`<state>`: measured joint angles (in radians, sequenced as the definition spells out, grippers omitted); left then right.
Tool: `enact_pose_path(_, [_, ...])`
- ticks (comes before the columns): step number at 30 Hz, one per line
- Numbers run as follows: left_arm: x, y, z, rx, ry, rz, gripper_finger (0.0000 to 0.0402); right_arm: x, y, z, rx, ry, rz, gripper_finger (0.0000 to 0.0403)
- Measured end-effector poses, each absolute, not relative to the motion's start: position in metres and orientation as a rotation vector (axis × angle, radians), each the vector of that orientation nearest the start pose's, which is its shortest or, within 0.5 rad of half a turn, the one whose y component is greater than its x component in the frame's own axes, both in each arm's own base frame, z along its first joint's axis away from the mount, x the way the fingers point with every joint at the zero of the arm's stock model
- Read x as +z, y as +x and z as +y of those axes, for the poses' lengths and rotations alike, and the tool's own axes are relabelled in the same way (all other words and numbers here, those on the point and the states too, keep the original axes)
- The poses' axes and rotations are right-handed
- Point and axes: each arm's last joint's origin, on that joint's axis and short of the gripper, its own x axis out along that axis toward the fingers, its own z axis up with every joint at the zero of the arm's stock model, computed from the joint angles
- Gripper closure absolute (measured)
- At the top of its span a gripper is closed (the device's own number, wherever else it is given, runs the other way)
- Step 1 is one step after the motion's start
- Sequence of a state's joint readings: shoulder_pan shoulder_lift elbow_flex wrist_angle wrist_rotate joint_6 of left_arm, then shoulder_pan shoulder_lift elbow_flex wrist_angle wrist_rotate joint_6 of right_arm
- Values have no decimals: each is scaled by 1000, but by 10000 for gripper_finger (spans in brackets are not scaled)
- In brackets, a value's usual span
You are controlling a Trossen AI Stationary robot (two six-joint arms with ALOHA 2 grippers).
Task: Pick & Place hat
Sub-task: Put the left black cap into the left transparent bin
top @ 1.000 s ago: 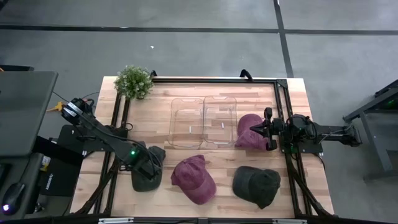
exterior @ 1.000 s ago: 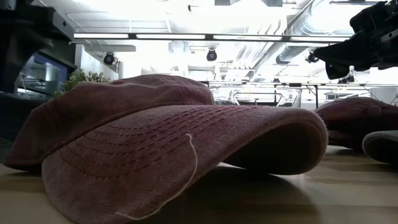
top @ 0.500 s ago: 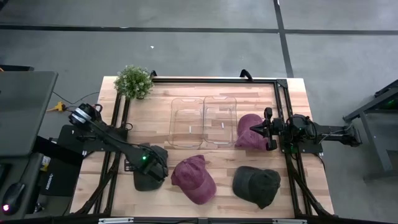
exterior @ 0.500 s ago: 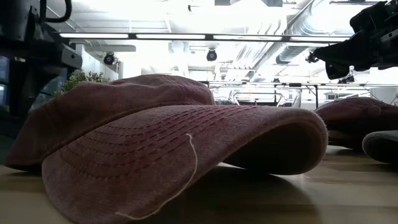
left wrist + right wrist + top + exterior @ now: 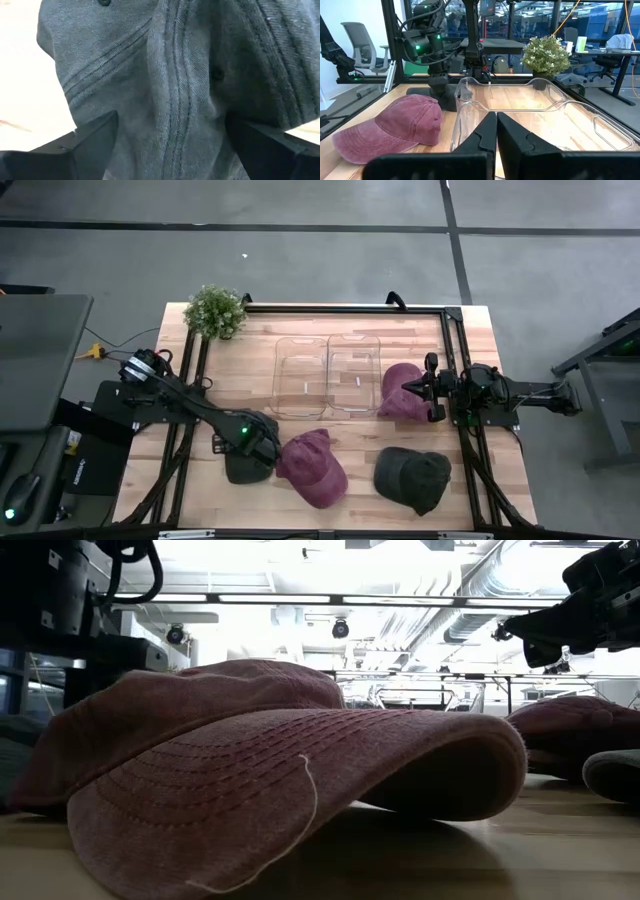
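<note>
A dark grey hat (image 5: 243, 468) lies on the table's near left, and its crown (image 5: 165, 75) fills the left wrist view. My left gripper (image 5: 252, 445) is over it, pointing down and open, with one finger (image 5: 92, 142) on each side of the crown. A maroon hat (image 5: 312, 469) lies near the middle, close in the low view (image 5: 270, 760). A dark hat (image 5: 412, 479) lies near right. Another maroon hat (image 5: 400, 392) lies under my right gripper (image 5: 496, 135), which is shut and level at the right edge. My left gripper (image 5: 172, 135) comes at the dark grey hat's crown from above, open, with the cloth between its two fingers. Whether the fingers touch the cloth I cannot tell.
Two clear bins (image 5: 300, 375) (image 5: 352, 372) stand side by side at the table's middle far side. A potted plant (image 5: 215, 310) stands at the far left corner. Black frame rails (image 5: 190, 380) run along the table's sides.
My left gripper has moved toward the table's right edge and down, onto the dark grey hat, staying open. My right arm has kept still.
</note>
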<state>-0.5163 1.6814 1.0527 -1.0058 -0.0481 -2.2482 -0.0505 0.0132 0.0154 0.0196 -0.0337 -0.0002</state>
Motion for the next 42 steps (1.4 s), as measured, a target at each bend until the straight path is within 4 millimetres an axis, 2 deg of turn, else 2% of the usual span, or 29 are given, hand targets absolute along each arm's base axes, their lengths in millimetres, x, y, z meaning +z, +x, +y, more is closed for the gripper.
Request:
enact_pose_path(18, [174, 241, -136, 1403, -1289, 1078, 275, 170, 97, -4, -17, -1, -22, 400])
enact_pose_path(26, [174, 241, -136, 1399, -1279, 1094, 391, 170, 97, -4, -17, -1, -22, 396])
enact_pose_path(38, [175, 237, -140, 1380, -1247, 1173, 400, 170, 97, -4, -17, -1, -22, 398])
enact_pose_path(42, [184, 236, -149, 1357, -1231, 1191, 401, 170, 97, -4, -17, -1, -22, 397])
